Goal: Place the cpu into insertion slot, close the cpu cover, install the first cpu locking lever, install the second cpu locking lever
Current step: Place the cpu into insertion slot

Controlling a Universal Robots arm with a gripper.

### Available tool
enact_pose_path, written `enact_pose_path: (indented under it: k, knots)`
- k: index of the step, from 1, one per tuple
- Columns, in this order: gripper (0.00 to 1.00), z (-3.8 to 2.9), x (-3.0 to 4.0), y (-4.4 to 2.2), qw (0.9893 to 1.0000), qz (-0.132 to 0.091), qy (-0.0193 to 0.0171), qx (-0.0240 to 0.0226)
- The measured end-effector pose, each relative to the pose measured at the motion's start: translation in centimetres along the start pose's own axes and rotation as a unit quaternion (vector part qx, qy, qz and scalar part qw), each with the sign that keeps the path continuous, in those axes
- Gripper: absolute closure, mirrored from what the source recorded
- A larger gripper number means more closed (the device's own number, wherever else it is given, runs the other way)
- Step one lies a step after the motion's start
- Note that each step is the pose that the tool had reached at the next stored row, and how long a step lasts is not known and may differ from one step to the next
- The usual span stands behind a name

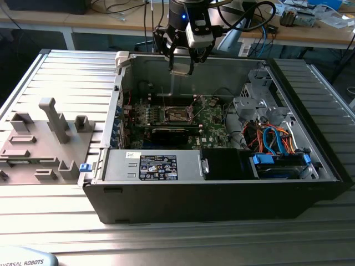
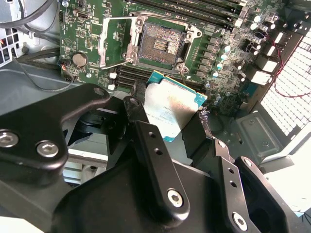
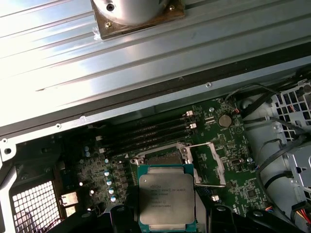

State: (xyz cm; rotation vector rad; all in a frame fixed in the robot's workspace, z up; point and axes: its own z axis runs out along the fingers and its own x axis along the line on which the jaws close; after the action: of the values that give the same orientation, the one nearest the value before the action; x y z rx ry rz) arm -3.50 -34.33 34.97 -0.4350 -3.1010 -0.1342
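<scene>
My gripper [image 1: 181, 66] hangs over the open computer case [image 1: 222, 197], above its back wall, shut on the cpu [image 1: 181, 70]. In both wrist views the cpu [image 2: 171, 108] [image 3: 166, 199] is a silvery square plate on a green-edged board, clamped by its two sides between the black fingers [image 2: 196, 132]. Below it on the green motherboard lies the insertion slot [image 1: 176, 114] [image 2: 160, 43] [image 3: 160, 158], bare and dark inside. Its metal cpu cover [image 2: 114, 41] [image 3: 210, 163] is swung open to one side. The cpu is well above the slot, not touching it.
A power supply [image 1: 152, 166] fills the case's front, with a drive cage and blue and orange cables [image 1: 277, 145] at the exterior view's right. Memory slots [image 3: 146, 133] run beside the socket. A grey fixture plate with blocks [image 1: 41, 138] lies outside, at the exterior view's left.
</scene>
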Motion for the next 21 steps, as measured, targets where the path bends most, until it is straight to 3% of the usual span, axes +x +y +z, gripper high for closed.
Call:
enact_pose_path:
  k: [21]
  knots:
    - [0.46,0.01,0.00,0.00,1.0000,0.005,-0.0004,-0.0001]
